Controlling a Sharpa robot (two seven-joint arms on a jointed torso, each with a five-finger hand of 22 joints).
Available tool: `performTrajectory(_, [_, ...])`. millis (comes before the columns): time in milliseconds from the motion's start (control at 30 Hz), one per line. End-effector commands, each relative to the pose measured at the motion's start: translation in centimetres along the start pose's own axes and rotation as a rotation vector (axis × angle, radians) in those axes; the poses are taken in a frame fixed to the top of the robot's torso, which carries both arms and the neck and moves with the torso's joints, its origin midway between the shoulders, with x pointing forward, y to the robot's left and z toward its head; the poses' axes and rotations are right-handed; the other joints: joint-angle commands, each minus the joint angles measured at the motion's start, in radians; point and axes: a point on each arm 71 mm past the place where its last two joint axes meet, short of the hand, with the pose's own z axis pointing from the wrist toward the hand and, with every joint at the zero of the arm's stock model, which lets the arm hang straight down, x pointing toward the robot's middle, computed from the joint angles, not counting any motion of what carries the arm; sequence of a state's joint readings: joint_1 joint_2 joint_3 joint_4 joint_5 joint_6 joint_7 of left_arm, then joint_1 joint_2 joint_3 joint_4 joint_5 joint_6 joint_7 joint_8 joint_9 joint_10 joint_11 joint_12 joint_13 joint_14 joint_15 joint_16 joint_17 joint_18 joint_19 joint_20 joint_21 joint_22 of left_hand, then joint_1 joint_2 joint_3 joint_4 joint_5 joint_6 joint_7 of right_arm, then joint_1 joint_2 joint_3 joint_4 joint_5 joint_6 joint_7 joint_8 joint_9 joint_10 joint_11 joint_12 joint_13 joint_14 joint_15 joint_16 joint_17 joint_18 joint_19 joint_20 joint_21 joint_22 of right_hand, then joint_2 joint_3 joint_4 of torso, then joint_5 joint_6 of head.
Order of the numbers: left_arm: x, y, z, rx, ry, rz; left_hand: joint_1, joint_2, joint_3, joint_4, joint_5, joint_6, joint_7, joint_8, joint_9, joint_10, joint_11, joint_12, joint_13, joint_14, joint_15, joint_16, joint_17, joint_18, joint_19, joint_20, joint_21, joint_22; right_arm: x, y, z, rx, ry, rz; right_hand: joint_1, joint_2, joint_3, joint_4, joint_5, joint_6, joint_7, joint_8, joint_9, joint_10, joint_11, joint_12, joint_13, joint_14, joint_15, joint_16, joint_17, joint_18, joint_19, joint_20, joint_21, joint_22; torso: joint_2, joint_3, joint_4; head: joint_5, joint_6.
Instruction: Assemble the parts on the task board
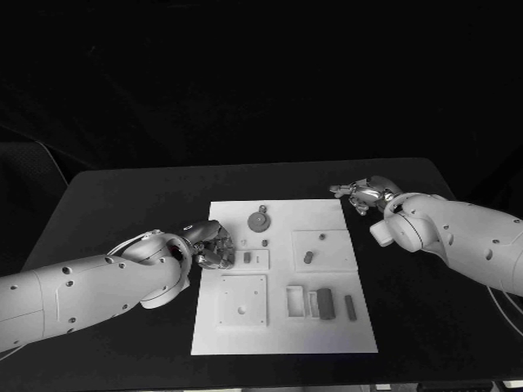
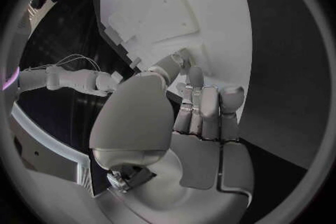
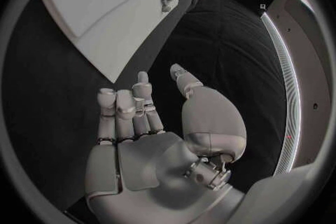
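— Parts [image 1: 319, 302] first: small grey pieces, lying and standing across the task board [image 1: 333, 214] in the middle of the black table [image 1: 132, 196]. We judge them light, rigid and hard, probably plastic or metal, and smooth enough to slip out of a loose pinch.

— Agreed. Which do we treat most carefully?

— We'd say the round toothed piece [image 1: 259, 220] near the board's far edge: flat, so we take it by its rim, not from above. The upright blocks in the near row we'd pinch across their short sides. Little pegs [image 1: 309, 256] sitting in the square recesses look easy to knock over.

— And the board itself?

— Thin, stiff plate; we think it could slide if we push sideways.

— Hands?

— Our left hand [image 1: 211, 243] hovers at the board's left edge, fingers bent toward the thumb in its wrist view, grasping nothing that we can see. Our right hand [image 1: 364, 195] sits just off the far right corner, fingers loosely apart, palm bare, released.

— So either could start.

— Left is nearer the pegs, we reckon.
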State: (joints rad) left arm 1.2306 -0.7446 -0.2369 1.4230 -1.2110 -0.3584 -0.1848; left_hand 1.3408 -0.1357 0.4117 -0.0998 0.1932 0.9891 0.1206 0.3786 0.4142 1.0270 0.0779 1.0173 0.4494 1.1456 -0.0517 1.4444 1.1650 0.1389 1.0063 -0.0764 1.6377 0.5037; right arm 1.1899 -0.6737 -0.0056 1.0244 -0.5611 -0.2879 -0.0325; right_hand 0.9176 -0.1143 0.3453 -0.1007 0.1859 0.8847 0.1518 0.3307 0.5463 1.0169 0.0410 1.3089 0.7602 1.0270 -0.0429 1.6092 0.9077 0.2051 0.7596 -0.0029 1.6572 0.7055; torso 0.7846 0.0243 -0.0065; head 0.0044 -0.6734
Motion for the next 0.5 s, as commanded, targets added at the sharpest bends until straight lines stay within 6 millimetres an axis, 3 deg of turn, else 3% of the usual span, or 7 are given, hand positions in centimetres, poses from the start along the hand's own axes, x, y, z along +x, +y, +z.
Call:
performTrajectory(33, [-0.01,-0.05,0.0,0.003,-0.006,0.007,-0.001,0.009,0.002,-0.003,0.004,0.033,0.026,0.004,0.001,0.009,0.002,0.004,0.0,0.001,-0.008,0.005,-0.001,0.044,0.0,-0.009,0.007,0.001,0.28,-0.04,0.0,-0.005,0.019,-0.005,0.0,0.007,-0.006,-0.001,0.0,0.002,0.007,0.001,-0.002,0.006,-0.002,-0.007,-0.001,0.002,-0.008,-0.006,-0.001,0.026,0.004,0.0,0.137,0.001,0.0,0.0001,-0.0003,0.001,-0.001])
performTrajectory(500, [-0.05,-0.01,-0.03,0.003,-0.01,0.01,0.0,0.009,0.003,-0.003,0.004,0.035,0.026,0.004,0.002,0.01,0.001,0.005,-0.001,0.002,-0.009,0.005,-0.002,0.044,0.0,-0.009,0.007,0.001,0.25,-0.13,-0.01,-0.004,0.018,-0.005,0.0,0.007,-0.007,-0.001,0.0,0.002,0.007,0.001,-0.002,0.006,-0.002,-0.007,-0.002,0.002,-0.008,-0.006,-0.001,0.027,0.004,0.0,0.137,0.001,0.0,0.0001,-0.0005,0.0,-0.003])
